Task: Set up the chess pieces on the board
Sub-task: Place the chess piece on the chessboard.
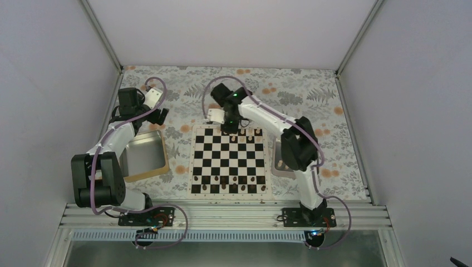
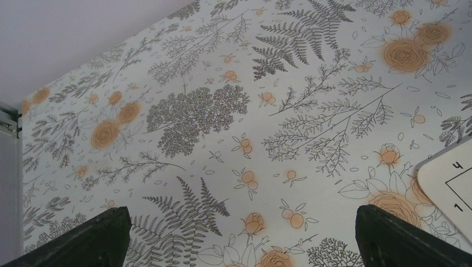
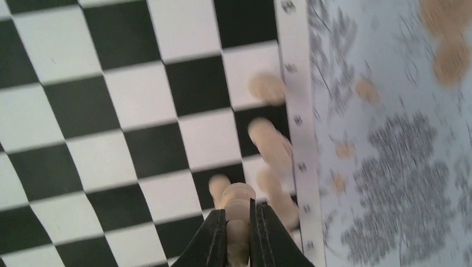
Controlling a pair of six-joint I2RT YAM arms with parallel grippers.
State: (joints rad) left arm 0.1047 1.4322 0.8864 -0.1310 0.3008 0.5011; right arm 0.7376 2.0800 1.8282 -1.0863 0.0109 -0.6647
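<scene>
One pale piece (image 3: pixel 238 194) is sitting tight in the right hand (image 3: pixel 238 218), which is squeezing it high up so its round base is poking out. That hand is hanging over the far edge of the board (image 3: pixel 139 89), probably because the other pale pieces (image 3: pixel 268 139) are lining up there. Dark pieces (image 1: pixel 224 183) are standing along the near edge.

The left hand (image 2: pixel 240 219) is hovering spread wide with nothing in it, over the flowery surface (image 2: pixel 222 111) just beside a board corner, likely so it is not getting in the way.

The right wrist view is looking smeary, so I am not able to tell which square is lying under the held piece. Its foot is showing beyond the fingers. The right arm is covering most of a tray (image 1: pixel 278 166) beside the board.
</scene>
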